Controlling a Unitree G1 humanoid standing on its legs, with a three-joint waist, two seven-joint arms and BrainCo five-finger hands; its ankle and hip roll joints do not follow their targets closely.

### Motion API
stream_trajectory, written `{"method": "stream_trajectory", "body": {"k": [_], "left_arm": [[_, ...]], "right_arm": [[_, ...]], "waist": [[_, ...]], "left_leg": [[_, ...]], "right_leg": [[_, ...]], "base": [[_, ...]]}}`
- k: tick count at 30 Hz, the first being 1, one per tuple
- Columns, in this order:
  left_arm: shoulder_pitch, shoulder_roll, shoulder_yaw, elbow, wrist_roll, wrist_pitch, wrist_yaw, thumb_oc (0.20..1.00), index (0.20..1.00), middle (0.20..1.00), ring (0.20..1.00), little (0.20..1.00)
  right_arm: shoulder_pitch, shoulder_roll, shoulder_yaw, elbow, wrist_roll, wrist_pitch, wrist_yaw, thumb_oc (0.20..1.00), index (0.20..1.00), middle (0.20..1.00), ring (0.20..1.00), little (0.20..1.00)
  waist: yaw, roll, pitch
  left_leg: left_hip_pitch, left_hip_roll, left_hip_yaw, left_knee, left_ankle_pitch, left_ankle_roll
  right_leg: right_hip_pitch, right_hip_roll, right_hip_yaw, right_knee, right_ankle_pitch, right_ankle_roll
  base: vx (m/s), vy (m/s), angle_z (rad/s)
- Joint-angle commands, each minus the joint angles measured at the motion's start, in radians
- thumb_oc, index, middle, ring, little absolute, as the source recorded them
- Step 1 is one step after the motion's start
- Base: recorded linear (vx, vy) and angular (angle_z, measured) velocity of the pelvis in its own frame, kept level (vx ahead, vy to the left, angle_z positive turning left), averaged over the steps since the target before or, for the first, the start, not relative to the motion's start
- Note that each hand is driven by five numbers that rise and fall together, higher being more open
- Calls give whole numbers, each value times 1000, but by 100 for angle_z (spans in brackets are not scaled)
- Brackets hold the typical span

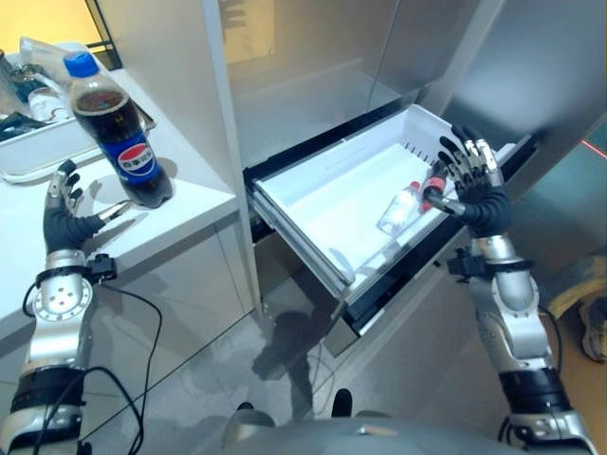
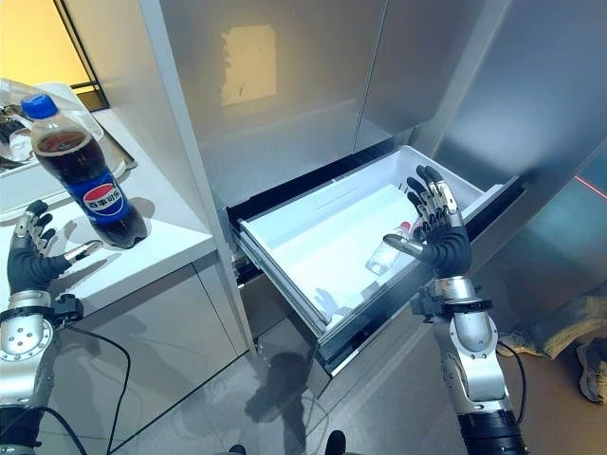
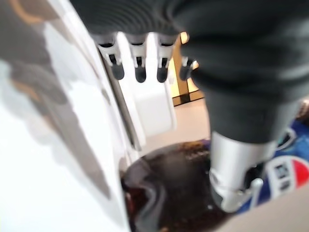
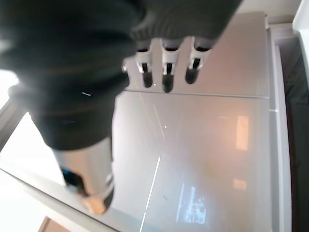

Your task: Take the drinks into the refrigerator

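A dark cola bottle [image 1: 119, 133] with a blue cap and blue label stands upright on the white counter [image 1: 185, 204] at the left. My left hand [image 1: 64, 213] is open beside it, fingers straight, thumb reaching toward the bottle's base [image 3: 183, 193] without holding it. The refrigerator's white pull-out drawer [image 1: 322, 199] is open. A small clear bottle [image 2: 386, 251] with a red cap lies on its side inside the drawer. My right hand [image 2: 433, 227] hovers open over the drawer's right end, just past that bottle, holding nothing.
Tall grey refrigerator panels [image 2: 285, 95] rise behind the drawer. A tray with wrapped items [image 1: 28, 114] sits at the counter's far left. Someone's foot [image 1: 596, 327] and trouser leg show at the grey floor at the right.
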Motion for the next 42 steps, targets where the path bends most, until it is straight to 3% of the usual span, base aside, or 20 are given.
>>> {"method": "stream_trajectory", "body": {"k": [1,22,32,34,35,42], "left_arm": [[-88,46,27,51,1,-29,8,1000,1000,1000,1000,1000],[-103,18,15,75,-42,-44,-26,1000,1000,1000,1000,1000],[-144,5,-2,95,-52,-53,-25,1000,1000,1000,1000,1000],[-158,2,-5,104,-52,-57,-19,821,821,821,821,821],[-166,0,-9,113,-55,-58,-19,200,200,200,200,200],[-173,-26,-9,110,-60,-67,-12,200,200,200,200,200]], "right_arm": [[-16,-40,-22,-106,33,-42,1,1000,1000,1000,1000,1000],[-18,-48,-32,-134,36,-43,20,1000,1000,1000,1000,1000],[-20,-49,-32,-141,45,-50,31,1000,1000,1000,1000,1000],[-19,-50,-32,-140,43,-52,32,1000,1000,1000,1000,1000],[-16,-49,-31,-139,42,-53,33,1000,1000,1000,1000,1000],[-7,-42,-36,-139,35,-54,34,1000,1000,1000,1000,1000]], "waist": [[-14,23,-8],[-80,42,6],[-111,38,10],[-116,37,7],[-121,36,3],[-127,37,-4]], "left_leg": [[-9,-37,-8,0,-52,73],[22,-52,147,12,-81,98],[-8,-58,214,99,-126,107],[-11,-58,224,107,-132,108],[-9,-58,231,108,-135,109],[2,-61,250,104,-142,110]], "right_leg": [[19,-18,-3,128,-116,51],[-46,17,169,137,-96,66],[-87,36,240,175,-101,66],[-90,39,247,181,-105,67],[-91,42,254,182,-106,68],[-89,47,267,179,-107,69]], "base": [[16,8,-20],[15,34,-24],[9,27,-22],[24,18,-25],[29,12,-7],[18,12,-5]]}}
